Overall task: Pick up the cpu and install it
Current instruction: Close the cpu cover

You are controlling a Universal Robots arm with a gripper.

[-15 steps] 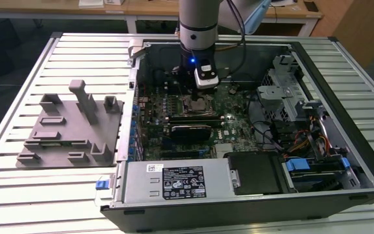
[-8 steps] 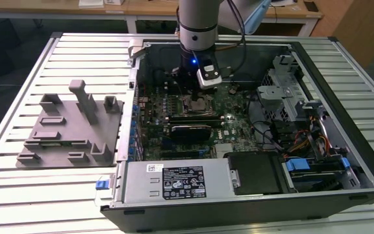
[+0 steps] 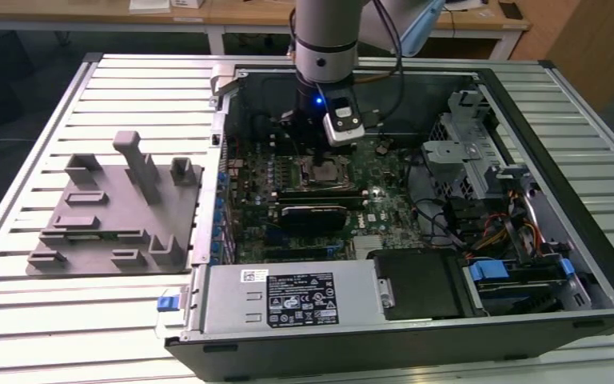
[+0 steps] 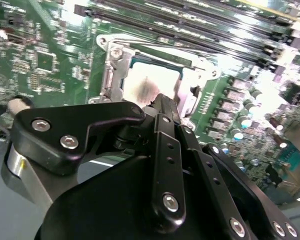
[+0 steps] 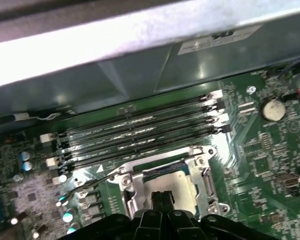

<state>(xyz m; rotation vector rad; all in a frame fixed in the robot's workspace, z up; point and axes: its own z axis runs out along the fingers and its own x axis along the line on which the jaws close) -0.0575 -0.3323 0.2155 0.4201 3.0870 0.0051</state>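
The cpu [image 4: 149, 80] [image 5: 179, 186] lies flat inside the metal-framed socket [image 4: 110, 75] [image 5: 127, 187] on the green motherboard, its silvery top plate facing up. In the exterior view the socket [image 3: 326, 170] sits in the middle of the open computer case, directly under my arm. My gripper [image 4: 162, 100] [image 5: 163, 197] [image 3: 321, 152] hangs straight over the cpu with its two black fingers pressed together. Their tips are at or just above the plate; I cannot tell whether they touch it. Nothing is held between the fingers.
Several long memory slots [image 5: 140, 132] run beside the socket, toward the case wall [image 5: 140, 75]. A black card [image 3: 312, 216], the power supply [image 3: 285, 300] and a drive cage with cables [image 3: 478, 168] crowd the case. A grey tray [image 3: 115, 216] lies at the exterior view's left.
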